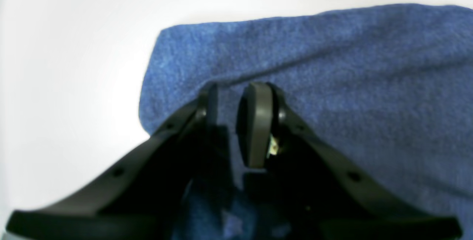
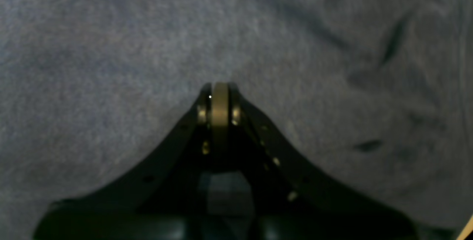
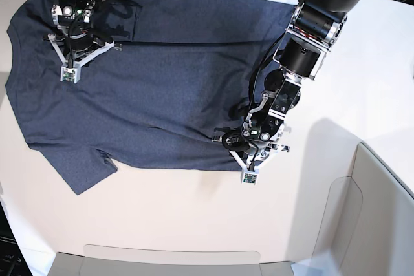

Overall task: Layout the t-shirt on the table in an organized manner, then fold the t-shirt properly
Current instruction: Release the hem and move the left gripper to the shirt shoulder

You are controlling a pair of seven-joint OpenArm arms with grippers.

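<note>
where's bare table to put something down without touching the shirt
Bare table runs between the t-shirt hem and the near edge, and beyond the left end effector toward the bin wall. The far-left corner is crowded by shirt and right end effector.

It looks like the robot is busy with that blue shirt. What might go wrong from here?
The left gripper pinches only a thin corner of the t-shirt; a pull could slip it free. The right gripper, jaws closed, hovers above the cloth far across. The corner sits near the bin wall.

Soft heathered matt cloth t-shirt [image 3: 162,75], smooth off-white semi-gloss surface [image 3: 194,224], matt black plastic fingers [image 1: 258,121]
</note>
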